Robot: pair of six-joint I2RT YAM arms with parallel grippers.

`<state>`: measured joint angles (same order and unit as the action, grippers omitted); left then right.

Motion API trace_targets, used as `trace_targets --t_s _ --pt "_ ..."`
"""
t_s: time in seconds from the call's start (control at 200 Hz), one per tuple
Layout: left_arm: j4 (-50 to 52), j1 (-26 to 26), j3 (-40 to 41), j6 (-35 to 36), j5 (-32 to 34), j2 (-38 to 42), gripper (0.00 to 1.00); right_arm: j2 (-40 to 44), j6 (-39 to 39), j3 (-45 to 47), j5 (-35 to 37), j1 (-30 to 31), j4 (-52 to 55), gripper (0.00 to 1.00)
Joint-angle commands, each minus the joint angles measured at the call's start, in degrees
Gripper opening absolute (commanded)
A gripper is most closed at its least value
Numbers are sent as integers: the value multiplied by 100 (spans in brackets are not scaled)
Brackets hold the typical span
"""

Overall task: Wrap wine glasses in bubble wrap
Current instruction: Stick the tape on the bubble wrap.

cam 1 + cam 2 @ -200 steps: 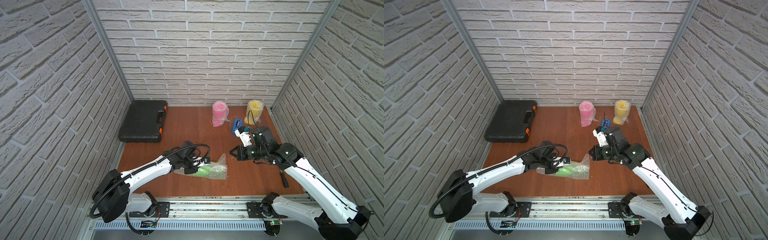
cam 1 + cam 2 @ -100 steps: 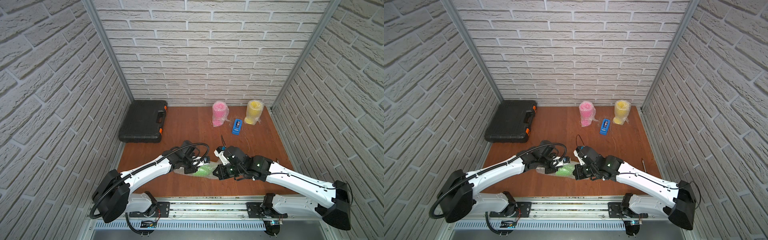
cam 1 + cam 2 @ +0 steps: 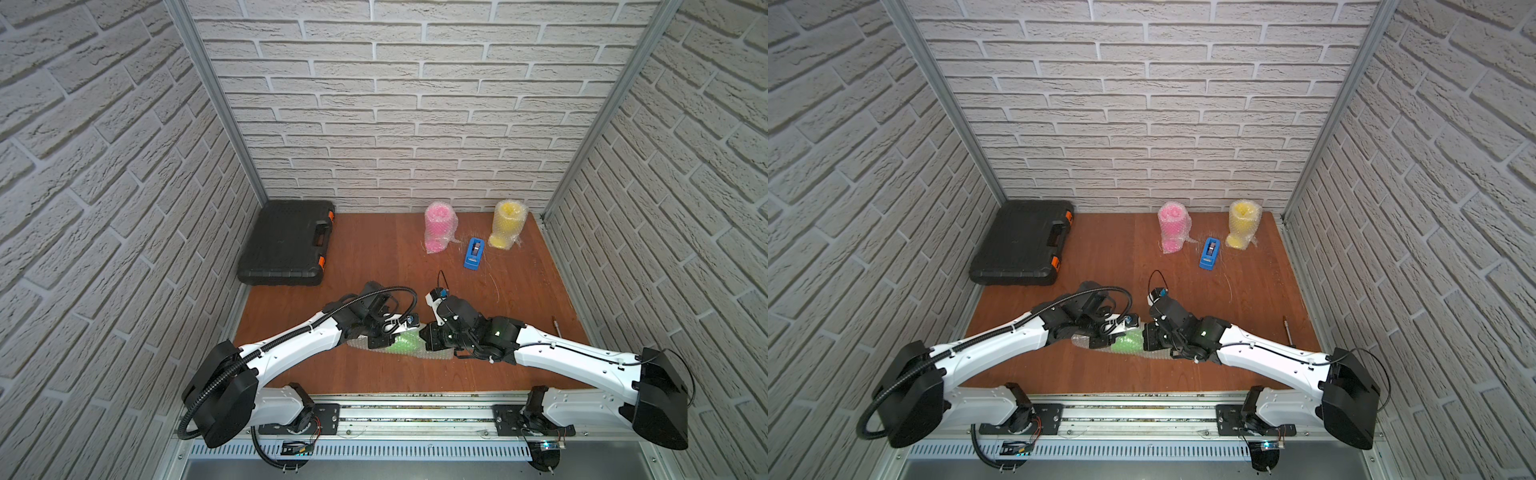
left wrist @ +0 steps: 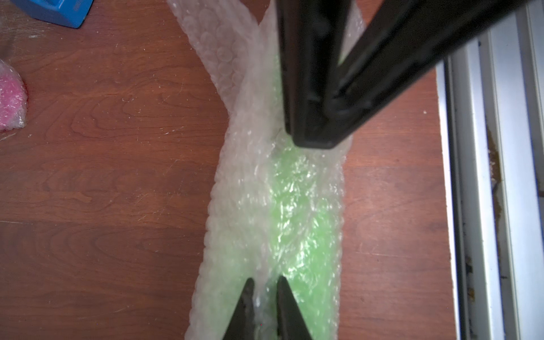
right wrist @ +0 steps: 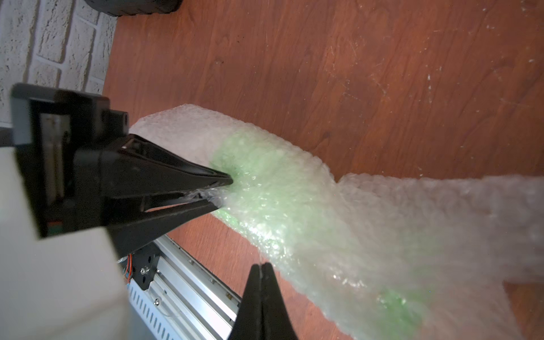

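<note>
**Third goblet: roll formed, seam not yet secured**

The green goblet (image 3: 405,343) is lying on its side near the front edge of the table (image 3: 374,266), rolled in the bubble wrap (image 4: 235,164) between the two arms. The left gripper (image 4: 265,284) is pinching a fold of the wrap at one end of the bundle, with its jaws nearly together and film between them. The right gripper (image 5: 260,268) is moving, fully closed, its tip above the wrap further along. Whether it is carrying anything cannot be told.

The pink goblet (image 3: 438,226) and yellow goblet (image 3: 507,226) are standing wrapped at the back, with the blue tape dispenser (image 3: 474,253) between them.

Judgement: the last of the three goblets is being finished. The next move is calling for the loose ends to be tucked or taped while the left pinch is stopping the roll from springing open.
</note>
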<state>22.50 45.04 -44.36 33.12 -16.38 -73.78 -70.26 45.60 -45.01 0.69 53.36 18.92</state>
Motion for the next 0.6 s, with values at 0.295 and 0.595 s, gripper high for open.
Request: trace_targets --t_s 0.295,0.595 --pt "272 -21 164 -9 -185 -67 15 -464 -414 362 1330 24 -1360 13" --pt "321 -21 147 18 -190 -88 15 -598 -664 679 2276 24 -1872 41"
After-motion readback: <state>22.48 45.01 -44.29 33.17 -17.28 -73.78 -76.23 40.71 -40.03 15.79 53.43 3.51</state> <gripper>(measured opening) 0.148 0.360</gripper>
